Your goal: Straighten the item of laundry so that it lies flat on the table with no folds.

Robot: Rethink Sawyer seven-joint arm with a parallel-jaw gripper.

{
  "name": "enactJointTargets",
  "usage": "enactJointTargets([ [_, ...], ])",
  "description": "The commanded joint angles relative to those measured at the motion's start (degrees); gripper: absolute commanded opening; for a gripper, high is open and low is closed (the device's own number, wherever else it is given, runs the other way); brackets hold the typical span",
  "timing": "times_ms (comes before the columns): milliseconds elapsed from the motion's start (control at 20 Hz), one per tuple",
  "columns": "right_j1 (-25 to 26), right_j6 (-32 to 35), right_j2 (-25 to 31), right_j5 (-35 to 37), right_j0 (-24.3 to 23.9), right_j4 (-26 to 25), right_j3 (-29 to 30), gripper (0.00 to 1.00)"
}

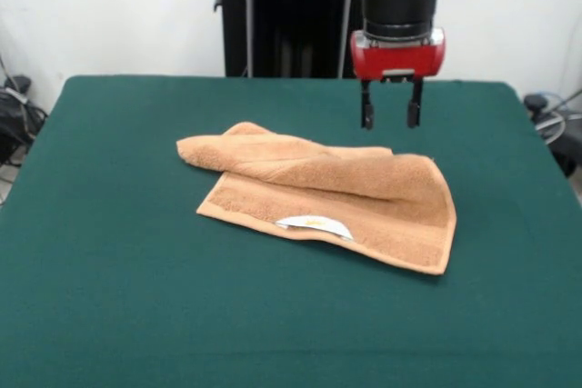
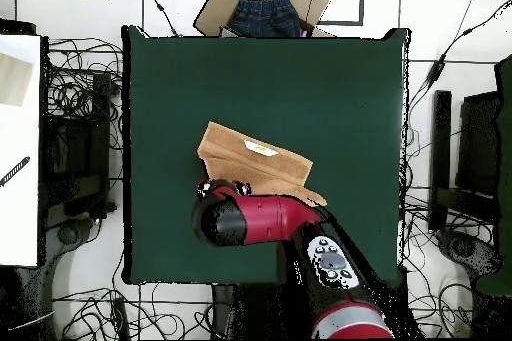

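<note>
Towel still folded, end effector hanging empty above it

Tan terry hand towel sits around the middle of the green tabletop, and it's not flat: in the front view the far part is folded over the near layer, with a rolled-up lump sticking out toward 9 o'clock. White label shows on the near edge, about 6 o'clock on the towel. End effector hangs in the air at roughly 1 o'clock from the towel's middle, fingers spread apart with nothing between them, not touching the cloth. Overhead, a cardboard box with jeans sits off the tabletop's 12 o'clock edge.
</note>
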Motion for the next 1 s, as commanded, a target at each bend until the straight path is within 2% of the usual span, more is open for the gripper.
enactJointTargets([
  [50, 6.4, 6.0, 0.6, -4.1, -0.6, -2.3, -1.5, 1.0],
  [300, 7.9, 6.5, -2.8, -5.5, 2.4, -1.8, -3.8, 1.0],
  [700, 13.0, 5.0, 0.6, -6.9, -1.1, -2.2, -5.6, 1.0],
  [1000, 13.4, 5.6, 1.4, -8.1, -1.3, -2.2, -4.8, 1.0],
])
